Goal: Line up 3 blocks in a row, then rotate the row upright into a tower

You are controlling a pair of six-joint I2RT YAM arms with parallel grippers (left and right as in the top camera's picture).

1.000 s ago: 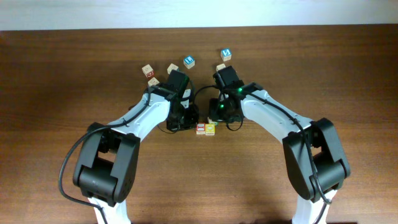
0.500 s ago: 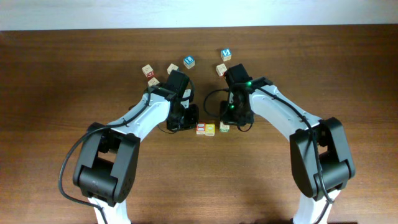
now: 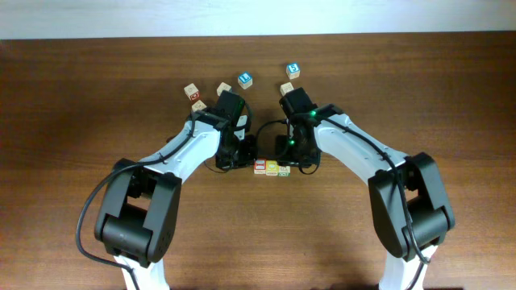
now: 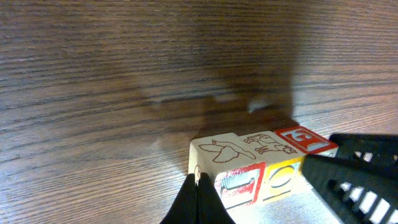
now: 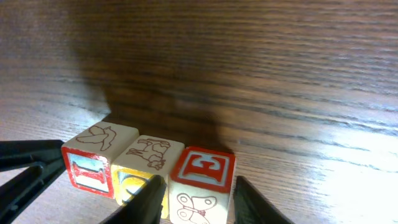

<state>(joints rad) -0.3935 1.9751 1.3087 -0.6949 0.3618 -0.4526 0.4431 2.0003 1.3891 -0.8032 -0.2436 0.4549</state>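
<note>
Dark brown wood-grain table [image 3: 81, 97]. Near the middle, three cubes sit touching in one straight row: red-bordered block [image 3: 260, 167], yellow-faced block [image 3: 272, 167], green-marked block [image 3: 284, 170]. Scattered toward the far edge: blue-faced cube [image 3: 245, 80], second blue-faced cube [image 3: 293, 71], pale cube [image 3: 223, 89], another pale cube [image 3: 286, 87], red-marked cube [image 3: 197, 101] beside leftmost pale cube [image 3: 191, 89].
</note>
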